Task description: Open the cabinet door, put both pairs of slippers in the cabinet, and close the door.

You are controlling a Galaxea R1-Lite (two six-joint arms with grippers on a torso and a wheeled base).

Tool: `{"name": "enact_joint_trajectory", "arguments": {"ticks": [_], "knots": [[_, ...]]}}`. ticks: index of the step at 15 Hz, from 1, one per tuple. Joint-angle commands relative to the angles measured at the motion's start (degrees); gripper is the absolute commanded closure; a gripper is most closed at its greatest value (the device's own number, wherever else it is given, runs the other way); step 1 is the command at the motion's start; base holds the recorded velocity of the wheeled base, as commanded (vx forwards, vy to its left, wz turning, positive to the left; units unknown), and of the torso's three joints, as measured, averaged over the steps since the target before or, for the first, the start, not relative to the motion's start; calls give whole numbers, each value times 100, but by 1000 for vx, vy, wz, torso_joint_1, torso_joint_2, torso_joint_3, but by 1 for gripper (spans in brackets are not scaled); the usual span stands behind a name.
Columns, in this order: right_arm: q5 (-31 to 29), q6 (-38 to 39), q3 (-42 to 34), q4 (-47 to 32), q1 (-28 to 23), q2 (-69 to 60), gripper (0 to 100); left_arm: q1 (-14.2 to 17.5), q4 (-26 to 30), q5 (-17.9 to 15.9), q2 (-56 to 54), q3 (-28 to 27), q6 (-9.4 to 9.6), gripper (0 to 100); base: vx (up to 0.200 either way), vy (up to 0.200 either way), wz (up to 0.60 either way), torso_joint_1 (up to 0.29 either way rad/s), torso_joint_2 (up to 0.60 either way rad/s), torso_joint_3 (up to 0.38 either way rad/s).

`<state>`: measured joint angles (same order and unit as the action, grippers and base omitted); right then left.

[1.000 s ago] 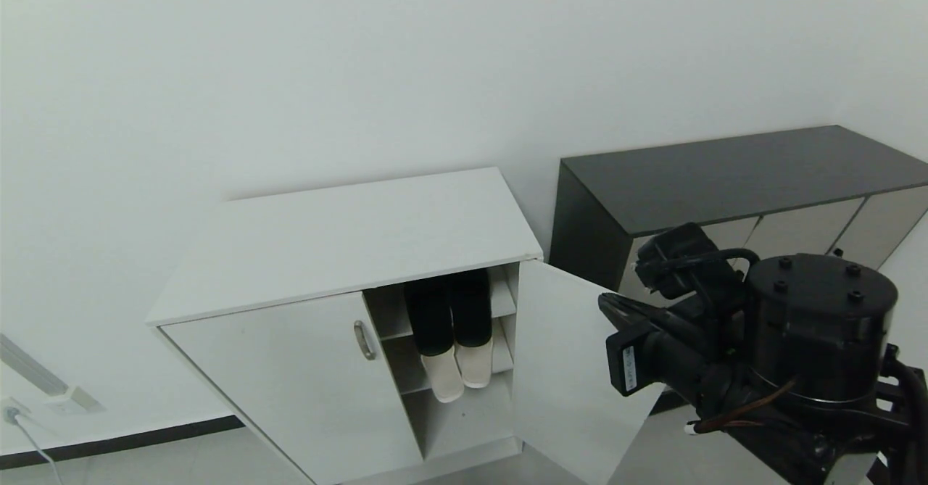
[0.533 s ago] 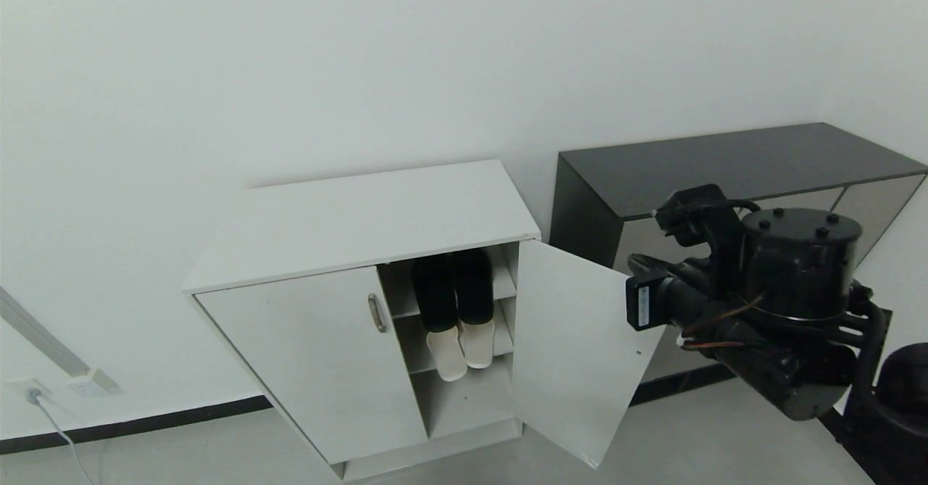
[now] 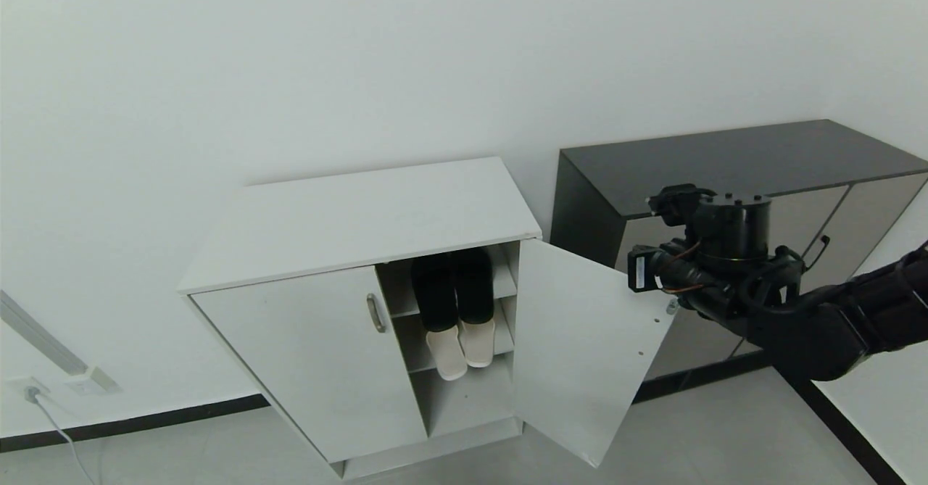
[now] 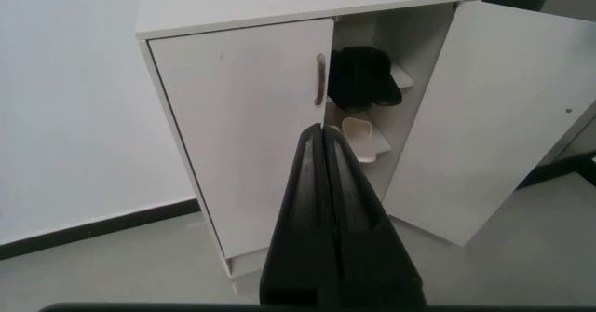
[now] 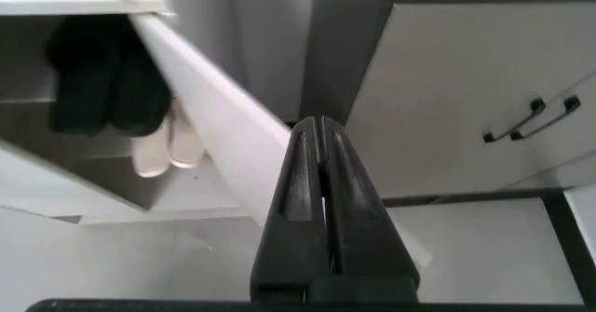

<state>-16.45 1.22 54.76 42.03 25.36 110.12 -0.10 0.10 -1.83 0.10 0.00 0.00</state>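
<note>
- Cabinet door (image 3: 580,358) stands swung wide at lower centre-right of the head view. It hinges on the white cabinet (image 3: 362,217), and its free edge points out toward the right arm (image 3: 812,318).
- Both pairs look home in the open right compartment. The black slippers (image 3: 449,289) sit on the upper shelf and the cream slippers (image 3: 460,347) one shelf down, just right of the shut left door (image 3: 304,369). By my read, only the closing is left.
- Right pincer (image 5: 321,130) has its fingers pressed together with nothing between them. Left pincer (image 4: 323,135) is the same, clamped flat and empty.
- Handling: the door looks like a stiff, light board on hinges, so it should swing with a gentle shove and needs no grip. The best contact, I'd judge, is the outer face near the free edge, farthest from the hinges. Closed fingers will do as a pusher.
- One to watch: the cream toes seem to poke past the shelf front. They're soft and would likely give, but they could hold the door ajar.
- Head view shows the door's inner face with small fixing marks near the free edge. The right arm sits beyond that edge, in front of the dark sideboard (image 3: 725,166), but its fingertips are hidden there.
- Right wrist view fills that gap, with the fingertips close to the slanted door panel and the sideboard front behind.
- Left wrist view faces the cabinet front from well apart. It adds the metal handle (image 4: 319,79) on the shut door.
</note>
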Motion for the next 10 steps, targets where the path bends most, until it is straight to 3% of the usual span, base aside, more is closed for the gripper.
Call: {"name": "enact_joint_trajectory", "arguments": {"ticks": [1, 10], "knots": [[19, 1, 193, -11, -127, 370, 100, 1, -1, -2, -1, 0, 0, 100, 0, 0, 0, 0, 0, 0], [221, 89, 360, 7, -294, 827, 100, 1, -1, -2, -1, 0, 0, 100, 0, 0, 0, 0, 0, 0]]}}
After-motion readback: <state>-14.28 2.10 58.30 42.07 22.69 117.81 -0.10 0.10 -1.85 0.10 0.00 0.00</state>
